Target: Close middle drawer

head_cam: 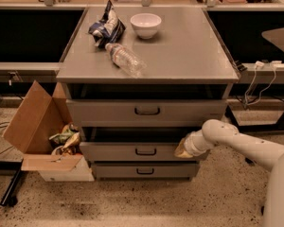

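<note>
- The wide, shallow grey metal middle drawer [114, 151] is the second of three in the grey metal bench [189, 56]. Its flat front stands a little nearer than the front of the lowest grey drawer [114, 170], with a dark gap above it, so it looks only partly pushed in.
- The tan-tipped gripper [182, 149] on the white robot arm [246, 145] rests against the right end of the middle drawer's front, well to the right of its small dark central handle [145, 151]. That suits a flat push toward the far side rather than a grasp.
- Whether the gripper is open or closed cannot be told, and nothing is visibly held in it.
- The uppermost grey drawer [104, 112] sits further back than the middle one, and the arm comes in low from the right.
- Count of drawers: three, each with one dark handle.
- On the bench top are three things: one white round bowl [145, 25] at the far middle, one crumpled blue-and-white snack bag [106, 26] to its left, and one clear plastic bottle [124, 59] lying on its side nearer. All are clear of the drawers.
- One open brown cardboard box [33, 124] holding wrappers sits on the floor to the left, beside the drawers but outside the push line.
</note>
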### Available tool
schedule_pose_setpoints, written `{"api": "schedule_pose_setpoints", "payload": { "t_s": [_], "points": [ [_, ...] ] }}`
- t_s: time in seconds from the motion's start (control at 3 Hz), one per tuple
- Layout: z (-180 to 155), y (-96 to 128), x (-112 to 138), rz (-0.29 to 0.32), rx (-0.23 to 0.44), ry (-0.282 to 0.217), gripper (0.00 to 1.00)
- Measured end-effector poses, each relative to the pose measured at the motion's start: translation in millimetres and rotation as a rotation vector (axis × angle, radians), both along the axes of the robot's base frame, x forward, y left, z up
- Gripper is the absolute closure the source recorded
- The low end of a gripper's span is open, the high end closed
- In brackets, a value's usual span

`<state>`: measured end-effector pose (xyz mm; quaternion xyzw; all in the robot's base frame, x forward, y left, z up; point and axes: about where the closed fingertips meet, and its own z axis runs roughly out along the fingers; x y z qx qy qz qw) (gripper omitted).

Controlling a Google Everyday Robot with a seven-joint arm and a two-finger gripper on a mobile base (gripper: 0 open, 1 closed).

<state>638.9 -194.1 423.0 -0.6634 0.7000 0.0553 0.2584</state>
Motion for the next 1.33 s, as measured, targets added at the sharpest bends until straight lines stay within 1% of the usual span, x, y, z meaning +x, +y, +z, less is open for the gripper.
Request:
{"api": "schedule_pose_setpoints", "payload": {
  "t_s": [0.33,0.67,1.33],
  "points": [
    [6,-1,13,-0.016,0.009,-0.037,0.19],
    [6,-2,7,-0.016,0.009,-0.038,0.00],
    [6,-2,-8,-0.016,0.009,-0.038,0.00]
  ]
}}
